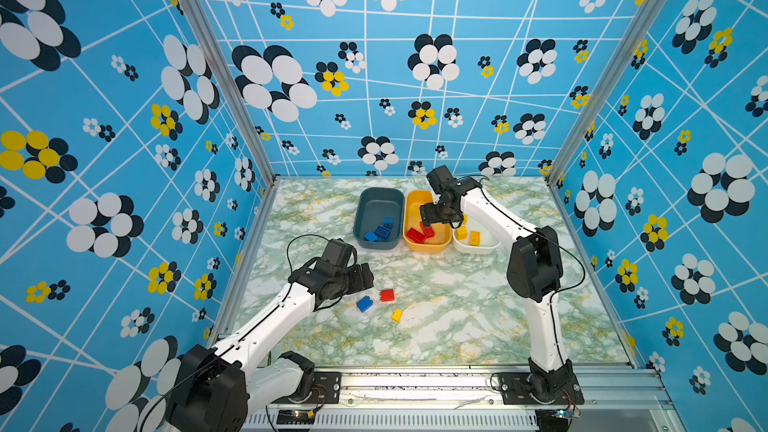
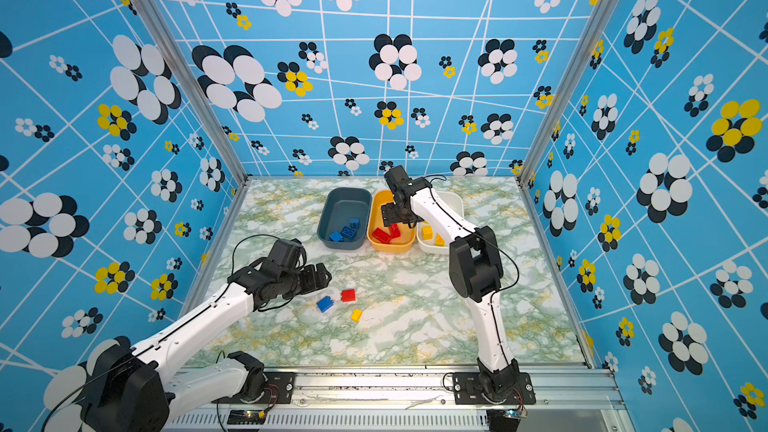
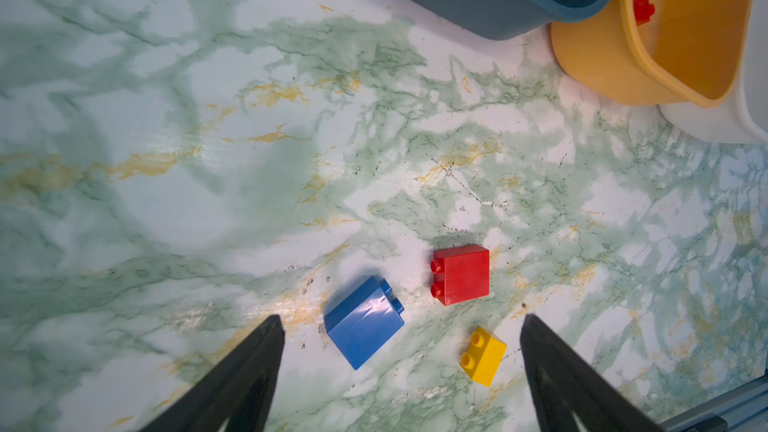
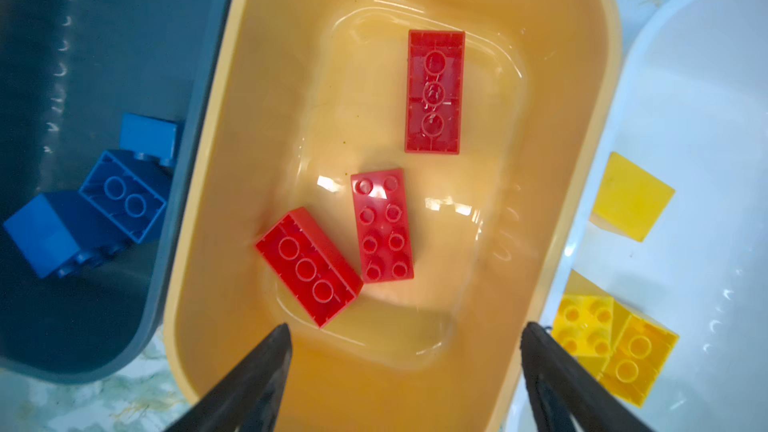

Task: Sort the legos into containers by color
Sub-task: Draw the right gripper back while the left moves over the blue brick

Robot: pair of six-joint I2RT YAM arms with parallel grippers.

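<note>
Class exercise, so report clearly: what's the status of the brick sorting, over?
Left gripper jaws open near blue brick, red brick, yellow brick, loose on table. Right gripper jaws open, empty, over orange tub. Nothing blocking.

We record bright, even, diffuse light in both top views, with no hot spots on the patterned walls [image 1: 104, 118]. Light arrives from overhead, so the red brick [image 1: 387, 295] casts only a faint, short shadow on the marble table [image 1: 457, 317]. Wide-angle perspective splays the side walls toward the left and right frame edges. In the left wrist view we note a broad, soft shadow across the marble and a white sheen on the blue brick [image 3: 363, 322]. In the right wrist view, specular streaks mark the floor of the orange-yellow tub [image 4: 457, 243], and the dark teal-blue tub [image 4: 83, 56] reads dim. The fingers [image 4: 257, 384] of the right gripper [image 4: 407, 326], nearest the lens, are soft-edged.
</note>
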